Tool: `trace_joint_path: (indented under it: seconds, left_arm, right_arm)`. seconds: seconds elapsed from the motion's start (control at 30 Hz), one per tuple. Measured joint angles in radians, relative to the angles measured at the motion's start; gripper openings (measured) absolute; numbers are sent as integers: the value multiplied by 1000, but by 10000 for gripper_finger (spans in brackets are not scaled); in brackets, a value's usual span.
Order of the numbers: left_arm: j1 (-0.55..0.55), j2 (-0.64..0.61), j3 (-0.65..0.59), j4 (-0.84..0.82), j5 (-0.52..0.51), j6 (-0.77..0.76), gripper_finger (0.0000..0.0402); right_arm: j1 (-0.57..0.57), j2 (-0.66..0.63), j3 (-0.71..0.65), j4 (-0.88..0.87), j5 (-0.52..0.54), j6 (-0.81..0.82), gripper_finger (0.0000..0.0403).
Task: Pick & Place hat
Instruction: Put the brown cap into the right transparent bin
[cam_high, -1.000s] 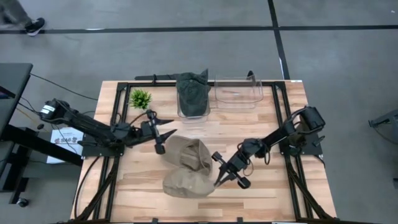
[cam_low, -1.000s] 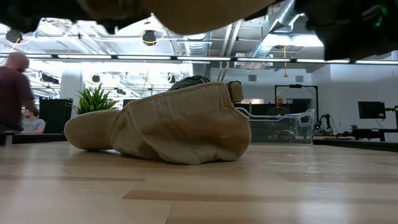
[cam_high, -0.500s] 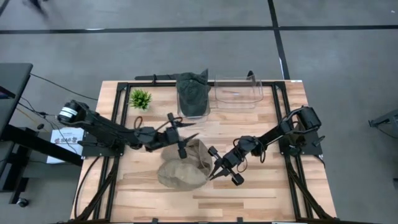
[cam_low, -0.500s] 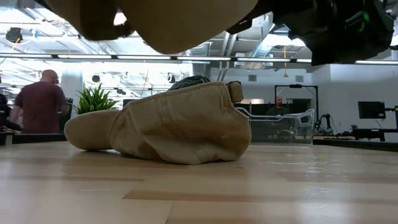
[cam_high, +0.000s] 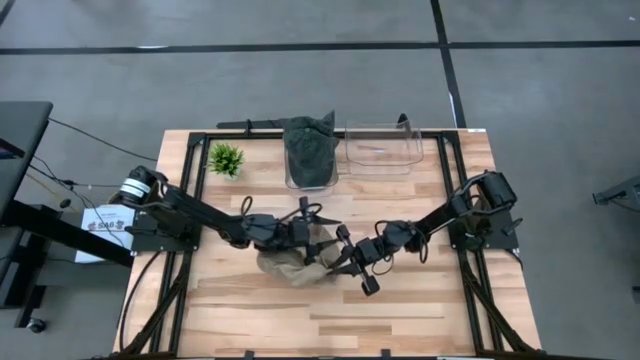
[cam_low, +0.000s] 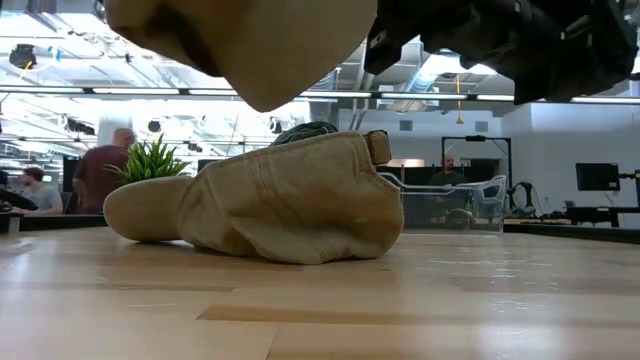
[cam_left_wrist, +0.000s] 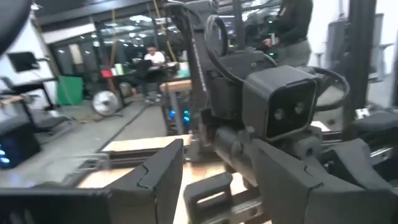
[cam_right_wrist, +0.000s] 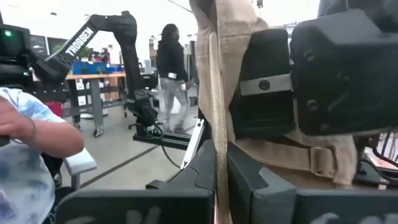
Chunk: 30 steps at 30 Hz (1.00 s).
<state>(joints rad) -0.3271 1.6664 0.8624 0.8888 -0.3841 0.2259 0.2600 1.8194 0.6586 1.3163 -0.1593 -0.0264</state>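
Near the middle of the desk (cam_high: 420, 310), a little toward its front edge, a tan hat (cam_high: 285, 266) was held up between the two arms. The right tool (cam_high: 345, 262) had its fingers pressed together on the hat's fabric; in the right wrist view a strip of the tan cloth with its stitched seam ran straight down between those dark fingers (cam_right_wrist: 205, 168). The left tool (cam_high: 308, 240) reached in from the left side of the desk to meet the hat from the other side, its fingers spread apart, and the left wrist view looked between them onto the right arm's wrist camera housing (cam_left_wrist: 280, 109). In the low view, this lifted hat hung at the top of the picture, clear of the wood, while a second tan hat (cam_low: 270, 200) lay flat on the desk beneath and behind it. Along the back edge stood two clear bins: one held a dark green hat (cam_high: 309, 148), the other bin (cam_high: 383, 148), to its right, stood just beside it. A small green plant (cam_high: 226, 158) sat near the back left corner.
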Motion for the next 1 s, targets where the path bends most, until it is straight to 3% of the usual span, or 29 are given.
trace_joint_path:
  seconds: [0.3,0.47,0.6,1.0]
  left_arm:
    - [-13,-3,24,17,120,-81,186]
    - [-38,-63,29,16,247,-144,186]
    - [-70,-118,28,2,292,-131,186]
    - [-19,-159,29,-61,88,138,186]
  right_arm:
    - [1,-1,-1,-31,69,-4,3]
    - [-7,0,-14,-36,251,-7,6]
    - [-11,0,-19,-40,267,-1,6]
    - [6,0,-19,-37,192,4,6]
